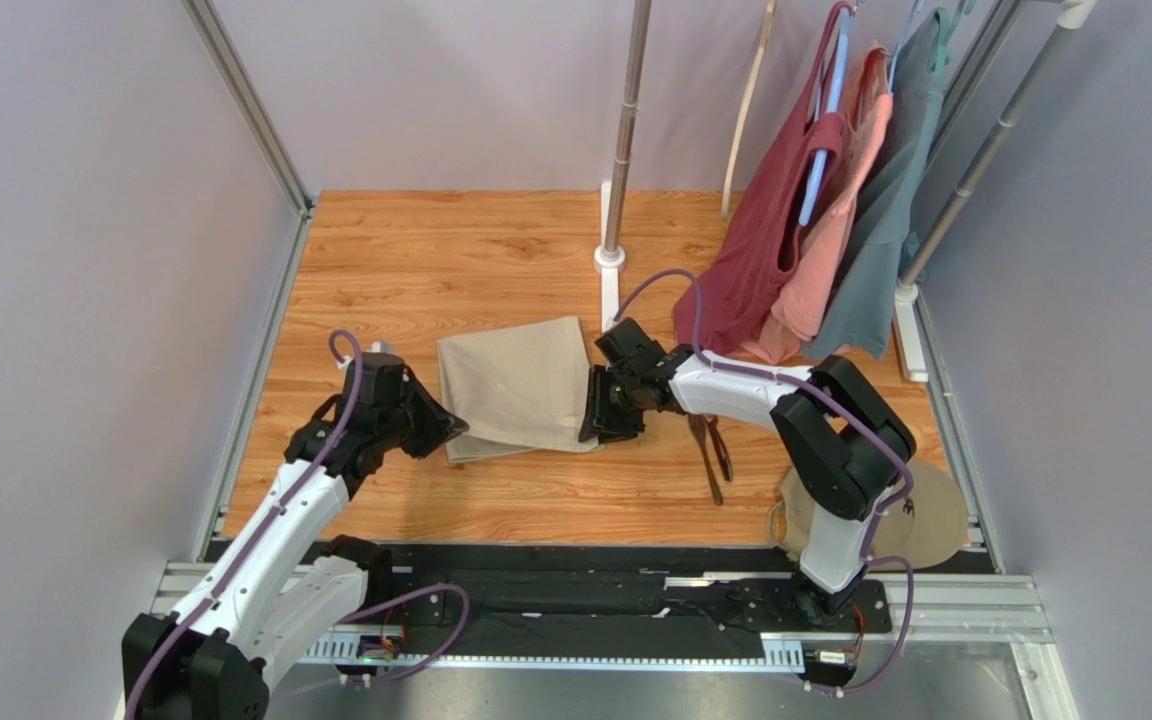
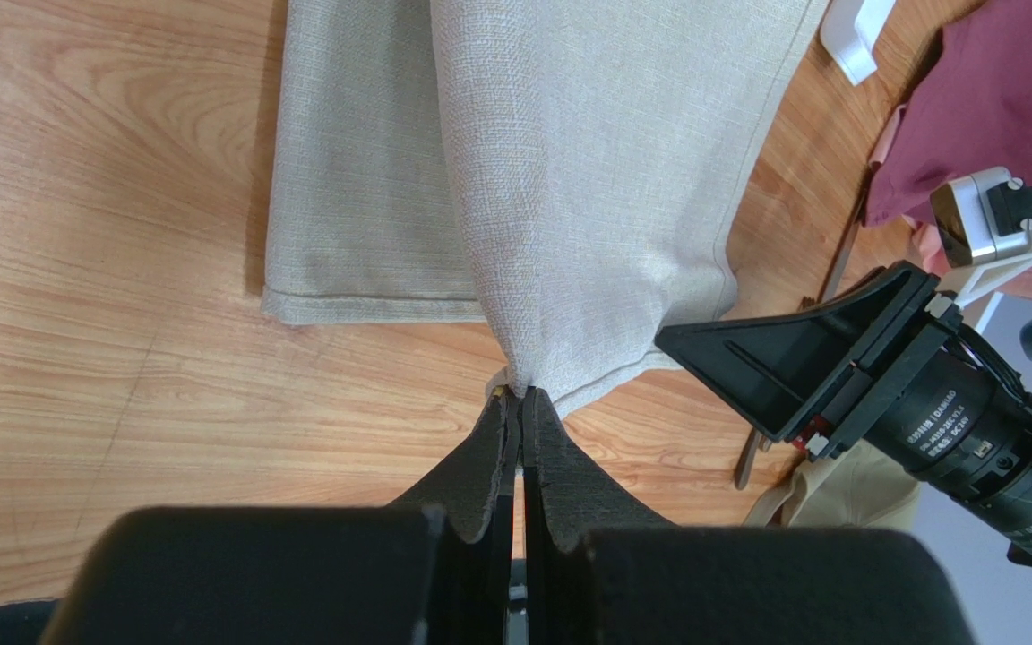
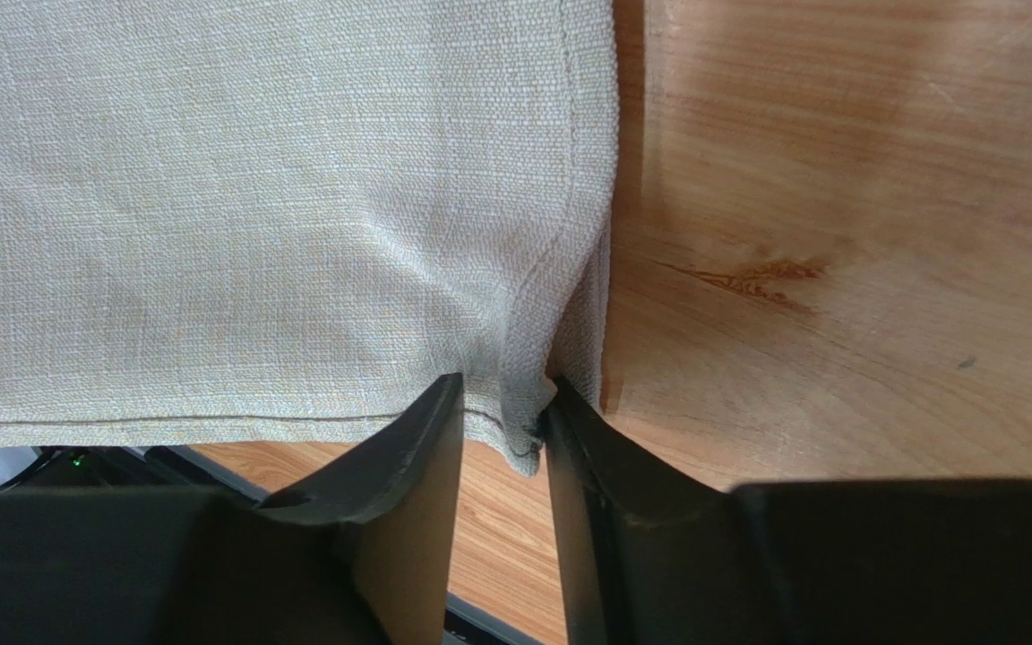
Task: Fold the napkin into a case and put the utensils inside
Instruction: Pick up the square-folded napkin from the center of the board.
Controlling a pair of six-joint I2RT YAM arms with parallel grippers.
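Observation:
The beige napkin [image 1: 519, 387] lies partly folded on the wooden table, one layer over another. My left gripper [image 1: 447, 428] is shut on its near-left corner, and the left wrist view shows the cloth [image 2: 575, 175] pinched at the tips of that gripper [image 2: 522, 393] and pulled up into a ridge. My right gripper [image 1: 597, 413] is at the napkin's right edge. In the right wrist view its jaws [image 3: 501, 390] stand apart, with a corner of the napkin [image 3: 252, 202] hanging loose in the gap against the right finger. The dark utensils [image 1: 713, 450] lie on the table under the right forearm.
A round tan disc [image 1: 928, 518] sits by the right arm's base. Maroon, salmon and grey-teal garments [image 1: 808, 225] hang from a rack at the back right. A pole with a white base [image 1: 611, 255] stands behind the napkin. Grey walls enclose the table.

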